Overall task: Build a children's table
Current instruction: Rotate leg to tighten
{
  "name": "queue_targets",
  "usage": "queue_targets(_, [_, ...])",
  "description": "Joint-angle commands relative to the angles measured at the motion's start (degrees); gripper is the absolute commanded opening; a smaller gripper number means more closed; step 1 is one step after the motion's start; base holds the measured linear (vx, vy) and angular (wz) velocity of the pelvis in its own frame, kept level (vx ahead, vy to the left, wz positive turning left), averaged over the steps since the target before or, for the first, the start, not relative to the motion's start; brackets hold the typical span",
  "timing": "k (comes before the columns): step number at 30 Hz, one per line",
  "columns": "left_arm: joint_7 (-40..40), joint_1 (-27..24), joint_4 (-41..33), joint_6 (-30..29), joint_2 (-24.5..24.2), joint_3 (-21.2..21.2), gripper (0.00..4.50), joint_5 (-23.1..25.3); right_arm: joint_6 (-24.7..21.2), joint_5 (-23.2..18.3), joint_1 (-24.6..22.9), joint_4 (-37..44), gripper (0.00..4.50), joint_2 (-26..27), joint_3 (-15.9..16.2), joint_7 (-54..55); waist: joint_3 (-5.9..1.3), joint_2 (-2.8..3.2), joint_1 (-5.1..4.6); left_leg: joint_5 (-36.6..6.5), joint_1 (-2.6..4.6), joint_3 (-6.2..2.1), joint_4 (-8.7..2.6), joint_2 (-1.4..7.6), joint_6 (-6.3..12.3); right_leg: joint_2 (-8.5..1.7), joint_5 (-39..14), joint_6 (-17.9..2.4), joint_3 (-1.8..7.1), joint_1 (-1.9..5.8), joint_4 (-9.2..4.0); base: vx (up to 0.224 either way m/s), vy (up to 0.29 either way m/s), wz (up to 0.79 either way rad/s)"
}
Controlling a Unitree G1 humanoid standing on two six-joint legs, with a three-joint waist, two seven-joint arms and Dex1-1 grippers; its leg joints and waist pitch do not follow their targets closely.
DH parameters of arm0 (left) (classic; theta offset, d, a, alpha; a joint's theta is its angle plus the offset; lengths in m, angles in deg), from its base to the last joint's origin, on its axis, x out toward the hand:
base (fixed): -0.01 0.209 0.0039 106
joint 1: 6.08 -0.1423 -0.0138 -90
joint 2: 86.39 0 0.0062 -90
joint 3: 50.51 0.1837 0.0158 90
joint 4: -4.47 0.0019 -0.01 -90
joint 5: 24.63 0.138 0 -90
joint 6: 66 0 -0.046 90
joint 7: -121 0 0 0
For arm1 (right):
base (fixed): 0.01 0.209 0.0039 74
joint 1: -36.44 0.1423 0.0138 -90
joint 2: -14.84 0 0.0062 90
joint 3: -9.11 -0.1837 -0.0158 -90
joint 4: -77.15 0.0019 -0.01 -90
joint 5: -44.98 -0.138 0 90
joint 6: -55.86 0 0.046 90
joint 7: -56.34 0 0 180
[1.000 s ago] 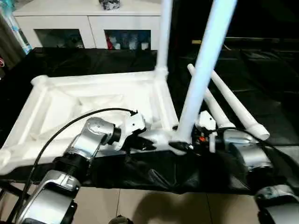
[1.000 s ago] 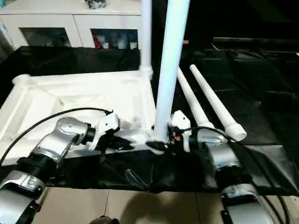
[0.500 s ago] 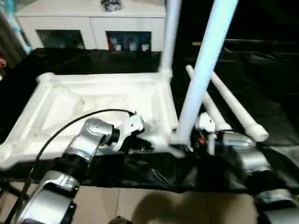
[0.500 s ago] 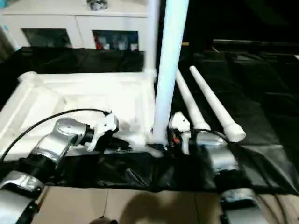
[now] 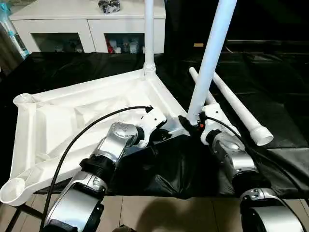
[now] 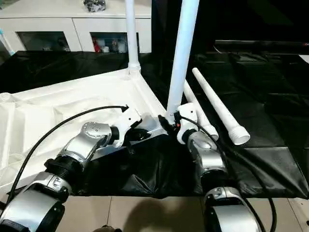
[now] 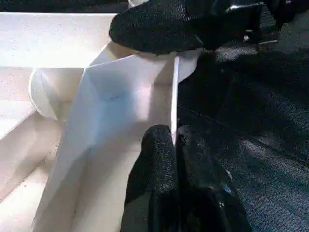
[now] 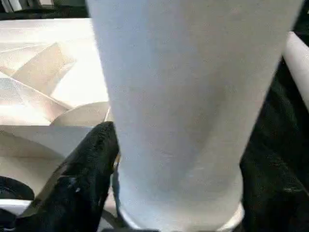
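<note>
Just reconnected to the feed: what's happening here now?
The robot is assembling the children's table. The tabletop lies underside up on black sheeting. The left pincer is shut on the tabletop's thin edge wall, by the near corner. The right pincer straddles the base of an upright leg at that corner. Another leg stands in the far corner socket; two spare legs lie alongside.

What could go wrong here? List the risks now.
1. The left gripper pinches only the tabletop's thin rim; it may slip.
2. The near leg, between the right gripper's fingers, leans and could tip.
3. The tabletop overhangs the black-covered surface and may slide off.
</note>
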Motion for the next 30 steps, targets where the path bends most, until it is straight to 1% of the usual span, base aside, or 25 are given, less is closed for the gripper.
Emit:
queue_targets(1, [1.5,1.5,-1.3,2.7,2.9,0.2,0.0,-1.6,-2.0,0.9,-1.5,-2.7,3.84,4.0,3.9,-2.7,-2.83,-0.16,-0.13,-12.7,1.23,-1.39,-3.85,3.37,2.76,-5.3,-3.2,-13.1,2.48,1.63,-4.47,0.0,0.0,0.0])
queue_targets(5, [1.3,1.6,-0.8,3.4,2.6,0.7,0.0,-1.5,0.2,2.4,-1.3,-2.0,3.95,2.2,3.4,0.3,-2.94,-0.18,-0.19,-12.0,1.19,-1.39,-3.79,3.35,2.68,-5.3,-1.5,-13.3,2.5,1.64,-4.26,0.0,0.0,0.0])
queue_targets(6, [1.3,1.6,-0.7,3.5,2.6,0.8,0.0,-1.4,0.3,2.4,-1.4,-1.7,3.95,1.9,3.3,0.4,-2.9,-0.46,-0.18,-11.9,1.21,-1.32,-3.8,3.37,2.83,-5.28,-1.4,-13.3,2.49,1.61,-4.31,0.0,0.0,0.0])
queue_targets(7, [1.5,1.6,-0.6,4.1,2.5,1.0,0.0,-1.1,0.3,2.0,-1.9,-0.2,3.95,1.1,3.0,-0.1,-2.87,-0.28,-0.06,-11.6,1.18,-1.3,-3.72,3.33,3.2,-5.35,-1.5,-13.3,2.5,1.62,-4.29,0.0,0.0,0.0])
queue_targets(9, [2.0,1.6,-0.6,5.0,2.5,1.3,0.0,-0.4,0.3,1.2,-3.7,4.3,3.95,-1.3,2.6,-2.4,-2.78,-0.67,0.27,-11.0,1.18,-1.25,-3.68,3.37,3.72,-5.18,-1.5,-12.5,2.52,1.8,-4.44,0.0,0.0,0.0])
queue_targets(10, [2.3,1.6,-0.6,5.3,2.4,1.3,0.0,-0.2,0.3,1.0,-4.6,6.5,3.95,-2.4,2.5,-3.6,-2.96,-0.67,0.59,-9.9,1.12,-1.27,-3.51,3.36,4.29,-5.25,-0.1,-12.1,2.5,1.9,-4.24,0.0,0.0,0.0])
queue_targets(11, [2.5,1.6,-0.4,5.6,2.5,1.1,0.0,0.0,-0.1,0.5,-6.4,10.3,3.95,-4.6,2.5,-6.2,-3.01,-0.47,0.71,-9.4,1.08,-1.25,-3.45,3.37,4.57,-5.29,0.6,-12.1,2.5,1.82,-4.14,0.0,0.0,0.0])
queue_targets(12, [2.6,1.6,-0.4,5.7,2.5,1.0,0.0,0.0,-0.3,0.4,-7.0,11.5,3.95,-5.3,2.5,-7.0,-3.1,-0.62,1.19,-8.7,1.24,-1.17,-3.17,3.4,5.3,-5.22,2.2,-11.4,2.54,1.86,-4.18,0.0,0.0,0.0])
queue_targets(13, [2.7,1.6,-0.2,6.4,2.4,1.0,0.0,0.0,-1.2,-0.4,-8.7,15.2,3.95,-7.7,2.2,-9.5,-3.13,-0.54,1.23,-8.1,1.04,-1.23,-3.1,3.32,5.6,-5.27,3.3,-11.5,2.5,2.0,-3.97,0.0,0.0,0.0])
queue_targets(14, [2.9,1.6,-0.1,6.7,2.4,1.0,0.0,0.1,-1.6,-1.2,-9.7,17.2,3.95,-8.9,1.9,-11.1,-3.12,-0.59,1.33,-7.2,0.78,-1.24,-2.96,3.18,6.74,-5.07,5.2,-11.3,2.3,2.08,-3.91,0.0,0.0,0.0])
queue_targets(15, [3.0,1.5,0.0,6.9,2.3,1.1,0.0,0.1,-1.9,-1.6,-10.3,18.5,3.95,-9.7,1.7,-12.1,-3.12,-0.59,1.33,-7.2,0.78,-1.24,-2.96,3.18,6.74,-5.07,5.2,-11.3,2.3,2.08,-3.91,0.0,0.0,0.0])
queue_targets(16, [2.8,1.5,0.0,7.2,2.4,0.9,0.0,-0.2,-2.5,-2.2,-11.1,20.0,3.95,-10.7,1.3,-13.0,-3.11,-0.44,1.27,-7.1,0.58,-1.23,-2.79,2.95,7.53,-5.22,4.7,-11.7,2.16,2.07,-3.88,0.0,0.0,0.0])
queue_targets(17, [2.5,1.5,0.0,7.4,2.4,0.8,0.0,-0.5,-2.8,-2.6,-11.7,21.3,3.95,-11.7,1.2,-13.9,-3.14,-0.4,1.26,-7.2,0.58,-1.22,-2.77,2.96,7.69,-5.26,4.1,-11.8,2.13,2.05,-3.99,0.0,0.0,0.0])
queue_targets(19, [2.3,1.5,-0.1,7.5,2.3,0.7,0.44,-0.8,-3.0,-2.9,-12.4,22.5,3.99,-12.7,1.1,-14.6,-3.19,-0.39,1.22,-6.7,0.54,-1.23,-2.65,3.04,8.07,-5.19,3.5,-12.1,2.14,1.94,-3.99,0.0,0.0,0.0])
queue_targets(20, [1.8,1.5,-0.5,7.4,2.1,0.4,0.44,-1.3,-4.1,-3.8,-14.0,25.4,3.99,-14.9,0.9,-16.5,-3.23,-0.35,1.16,-6.3,0.5,-1.22,-2.6,3.06,8.3,-5.12,3.7,-12.4,2.11,1.81,-3.88,0.0,0.0,0.0])
queue_targets(21, [1.8,1.5,-0.5,7.4,2.1,0.4,0.55,-1.3,-4.1,-3.8,-14.0,25.4,3.99,-14.9,0.9,-16.5,-3.46,-0.25,1.58,-5.7,0.66,-1.21,-2.33,3.17,8.72,-5.12,4.8,-12.5,2.12,1.81,-3.74,0.0,0.0,0.0])
queue_targets(22, [1.0,1.3,-1.9,6.7,1.6,-0.6,0.59,-2.3,-6.6,-5.6,-15.8,29.0,3.99,-17.0,1.1,-19.9,-3.7,-0.43,1.57,-4.0,0.46,-1.18,-2.09,3.1,9.55,-4.97,8.1,-13.1,2.02,1.92,-3.3,0.0,0.0,0.0])
queue_targets(23, [0.8,1.2,-2.3,6.7,1.5,-0.9,0.68,-2.5,-7.5,-6.0,-16.4,30.2,3.99,-17.5,1.1,-20.7,-3.77,-0.27,1.91,-3.0,0.43,-1.26,-1.96,3.26,10.1,-4.97,9.8,-13.2,1.96,1.9,-3.04,0.0,0.0,0.0])
queue_targets(24, [0.6,1.1,-3.3,6.5,1.0,-1.5,0.78,-3.0,-9.3,-6.9,-17.3,32.2,3.99,-18.3,1.6,-22.3,-3.65,-0.34,1.99,-2.2,0.15,-1.32,-1.86,3.36,11.16,-5.02,11.4,-13.6,1.76,1.78,-2.78,0.0,0.0,0.0])
queue_targets(25, [0.9,1.2,-4.5,6.1,0.4,-2.3,0.78,-3.4,-11.1,-7.4,-18.1,33.8,3.99,-18.8,2.3,-23.7,-3.66,-0.7,2.05,-2.1,0.05,-1.29,-1.75,3.42,11.78,-5.11,11.5,-13.8,1.62,1.74,-2.68,0.0,0.0,0.0])
queue_targets(26, [0.9,1.2,-4.5,6.1,0.4,-2.3,0.78,-3.4,-11.1,-7.4,-18.1,33.8,3.99,-18.8,2.3,-23.7,-3.6,-0.54,2.1,-2.4,0.02,-1.32,-1.75,3.48,11.95,-5.19,10.9,-13.9,1.59,1.65,-2.68,0.0,0.0,0.0])
queue_targets(27, [1.7,1.5,-5.0,5.5,-0.2,-3.0,0.78,-3.6,-12.4,-7.3,-18.6,34.8,3.99,-18.9,3.0,-24.3,-3.51,-0.48,1.87,-3.2,-0.07,-1.31,-1.76,3.43,11.82,-5.28,9.0,-14.0,1.53,1.49,-2.8,0.0,0.0,0.0])
queue_targets(28, [2.7,2.1,-5.5,5.0,-1.1,-4.0,0.78,-3.7,-12.9,-6.7,-18.8,35.1,3.99,-18.6,4.2,-24.5,-3.48,-0.55,1.69,-4.2,-0.04,-1.33,-1.79,3.34,11.21,-5.25,6.7,-14.1,1.47,1.45,-2.91,0.0,0.0,0.0])
queue_targets(29, [3.4,2.5,-5.8,4.8,-1.8,-4.6,0.78,-3.8,-13.2,-6.2,-18.9,35.3,3.99,-18.4,5.0,-24.5,-3.35,-0.46,1.47,-4.9,-0.09,-1.32,-1.91,3.31,10.96,-5.25,5.3,-14.1,1.46,1.35,-3.08,0.0,0.0,0.0])
queue_targets(30, [4.4,3.1,-6.1,4.2,-2.9,-5.3,0.78,-3.6,-13.4,-5.4,-18.7,35.0,3.99,-17.8,5.7,-23.8,-3.18,-0.39,1.26,-6.6,0.03,-1.31,-2.0,3.28,10.05,-5.32,2.1,-13.8,1.48,1.23,-3.5,0.0,0.0,0.0])
